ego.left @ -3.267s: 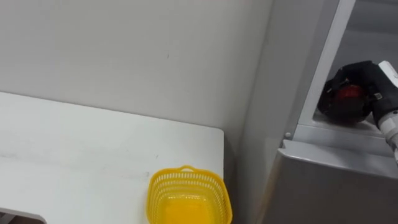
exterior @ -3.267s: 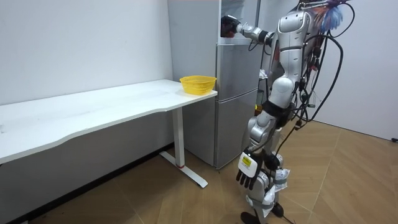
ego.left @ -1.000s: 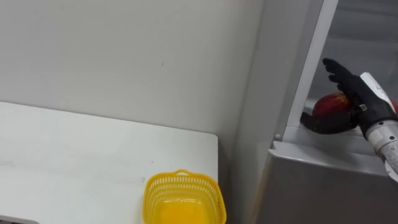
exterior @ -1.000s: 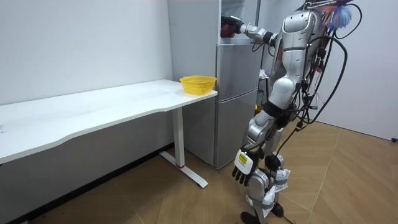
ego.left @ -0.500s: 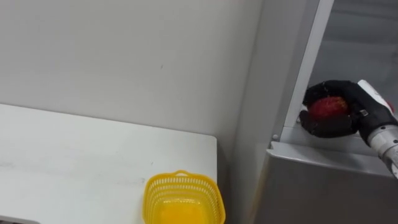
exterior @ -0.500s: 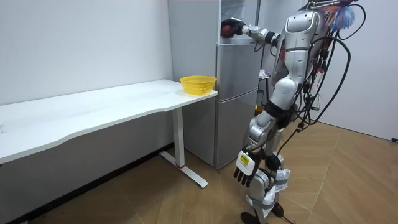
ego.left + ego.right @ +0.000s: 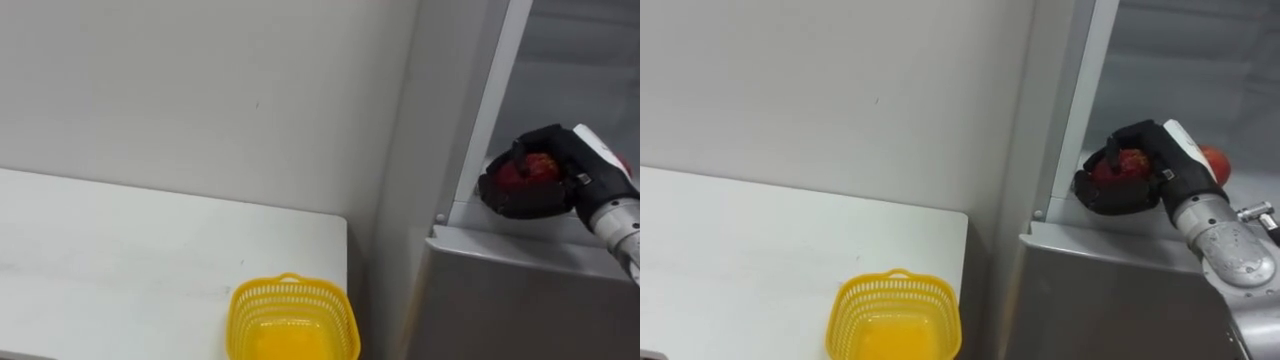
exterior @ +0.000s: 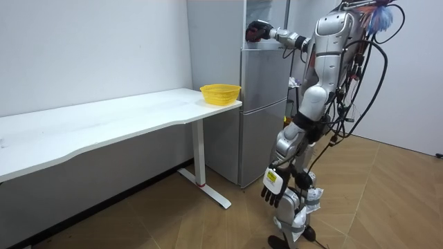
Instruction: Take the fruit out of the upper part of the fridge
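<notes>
Red fruit [image 7: 532,168] gripped at the upper fridge [image 7: 575,65] ledge
We see the right robot hand [image 7: 527,205] curled round it; left robot hand [image 8: 275,190] hangs relaxed by the leg, yellow basket [image 7: 291,284] on the bench [image 7: 120,250].

I catch only slivers of the red fruit [image 7: 533,168] under my right hand's [image 7: 520,202] curled fingers; the basket [image 7: 238,325] is clipped by the bottom edge.
</notes>
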Robot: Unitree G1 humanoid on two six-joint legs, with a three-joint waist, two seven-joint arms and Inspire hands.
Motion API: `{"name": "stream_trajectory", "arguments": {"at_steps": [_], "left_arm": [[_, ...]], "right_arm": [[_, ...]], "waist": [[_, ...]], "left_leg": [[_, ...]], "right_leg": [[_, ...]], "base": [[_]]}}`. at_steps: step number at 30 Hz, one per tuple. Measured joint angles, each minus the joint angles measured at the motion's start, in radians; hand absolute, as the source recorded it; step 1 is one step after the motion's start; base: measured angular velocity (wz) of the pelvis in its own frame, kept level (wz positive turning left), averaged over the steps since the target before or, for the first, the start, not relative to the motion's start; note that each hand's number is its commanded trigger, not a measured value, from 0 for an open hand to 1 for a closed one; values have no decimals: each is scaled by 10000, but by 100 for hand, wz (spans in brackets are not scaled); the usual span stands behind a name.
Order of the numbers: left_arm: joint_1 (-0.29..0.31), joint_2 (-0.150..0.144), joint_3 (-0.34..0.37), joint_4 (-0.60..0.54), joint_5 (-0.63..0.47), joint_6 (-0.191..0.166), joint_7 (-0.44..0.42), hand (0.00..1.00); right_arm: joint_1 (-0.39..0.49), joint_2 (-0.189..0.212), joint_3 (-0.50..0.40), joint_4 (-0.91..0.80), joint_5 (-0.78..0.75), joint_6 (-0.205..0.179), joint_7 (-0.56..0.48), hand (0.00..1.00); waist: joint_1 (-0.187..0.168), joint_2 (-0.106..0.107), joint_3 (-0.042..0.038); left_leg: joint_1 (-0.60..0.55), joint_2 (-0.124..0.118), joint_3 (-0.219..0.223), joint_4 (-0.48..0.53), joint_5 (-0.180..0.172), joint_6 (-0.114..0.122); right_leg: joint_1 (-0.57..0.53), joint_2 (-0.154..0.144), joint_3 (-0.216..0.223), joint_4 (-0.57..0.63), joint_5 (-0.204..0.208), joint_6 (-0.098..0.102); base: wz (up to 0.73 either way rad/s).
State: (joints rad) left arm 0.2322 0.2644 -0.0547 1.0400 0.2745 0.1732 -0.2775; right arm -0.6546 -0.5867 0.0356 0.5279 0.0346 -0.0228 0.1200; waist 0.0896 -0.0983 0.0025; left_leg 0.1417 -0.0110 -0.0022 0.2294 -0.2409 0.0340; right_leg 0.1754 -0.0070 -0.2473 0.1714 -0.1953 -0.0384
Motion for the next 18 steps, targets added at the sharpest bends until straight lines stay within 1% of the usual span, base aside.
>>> {"name": "stream_trajectory", "arguments": {"at_steps": [9, 10, 14, 15, 18], "left_arm": [[21, 56, -111, -391, -5, 14, -107, 0], [26, 87, -111, -411, -8, 10, -103, 0], [29, 262, -236, -416, -44, -27, 3, 0], [28, 265, -238, -415, -39, -29, 63, 0], [26, 263, -280, -373, -94, -117, 355, 0]], "right_arm": [[103, 5, -25, -190, 315, 39, -208, 100], [107, 5, -51, -300, 399, 150, -244, 100], [143, 47, -2, -504, 452, 261, -407, 100], [189, 58, -2, -591, 447, 285, -453, 100], [847, 67, -23, -1626, 445, 417, -963, 100]], "waist": [[-28, -19, -12], [-37, -30, -19], [-84, -46, -34], [-82, -45, -36], [-56, -21, -51]], "left_leg": [[-98, -3, -22, 65, -1, -1], [-115, -2, -21, 65, -1, -1], [-119, 1, -4, 59, 0, -1], [-119, 1, -3, 61, 0, -1], [-80, 10, 26, 76, 0, -1]], "right_leg": [[-43, -3, -36, 0, 0, 0], [-69, -1, -35, 9, 0, 0], [-14, 16, 1, 32, 12, -3], [-16, 17, 11, 32, 13, -2], [-12, 23, 13, 22, 18, -2]], "base": [[0], [0], [0], [0], [-1]]}}
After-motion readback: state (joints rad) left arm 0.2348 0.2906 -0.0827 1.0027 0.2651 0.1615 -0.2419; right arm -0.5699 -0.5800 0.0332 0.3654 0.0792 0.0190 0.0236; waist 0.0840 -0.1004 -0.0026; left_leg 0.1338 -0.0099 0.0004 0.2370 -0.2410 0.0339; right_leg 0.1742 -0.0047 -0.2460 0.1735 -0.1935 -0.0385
